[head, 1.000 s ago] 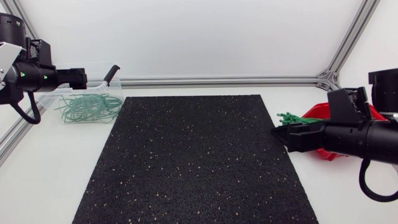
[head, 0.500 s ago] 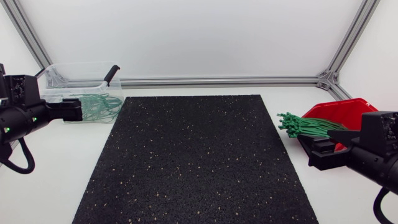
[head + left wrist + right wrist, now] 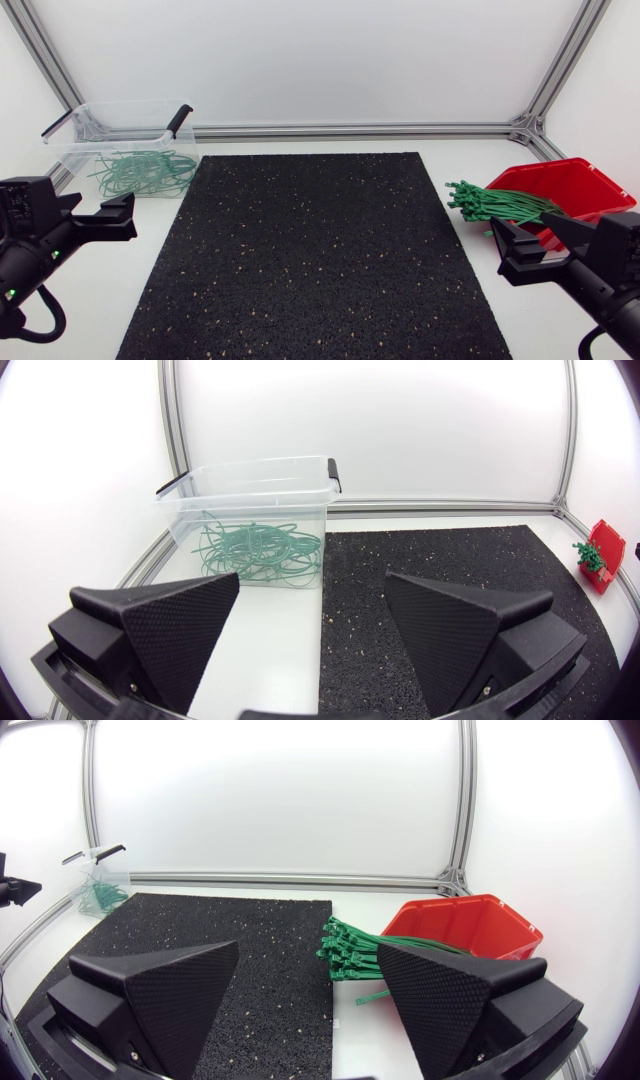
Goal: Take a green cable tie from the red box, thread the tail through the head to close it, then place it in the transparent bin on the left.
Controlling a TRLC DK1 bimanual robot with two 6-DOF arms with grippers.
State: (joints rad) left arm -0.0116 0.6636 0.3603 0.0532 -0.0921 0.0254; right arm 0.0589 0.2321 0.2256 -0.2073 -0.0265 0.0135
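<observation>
Beyond the far-left corner of the black mat [image 3: 315,250], the transparent bin [image 3: 120,140] holds a tangle of closed green loops [image 3: 145,172]. The left gripper [image 3: 122,218] hangs off the mat's left edge, nearer than the bin, fingers spread and empty. Off the mat's right edge, a bundle of green cable ties [image 3: 495,203] spills over the rim of the red box [image 3: 570,185], heads pointing toward the mat. The right gripper [image 3: 527,240] waits just nearer than the box, also off the mat's right edge, jaws apart and holding nothing.

The risk lies in that bundle. The ties are packed close, so broad wedge fingers closing there would likely pinch several at once or drag the sheaf out onto the table. A single thin tie could also slip or twist in so wide a grip, leaving tail and head misaligned for threading.
</observation>
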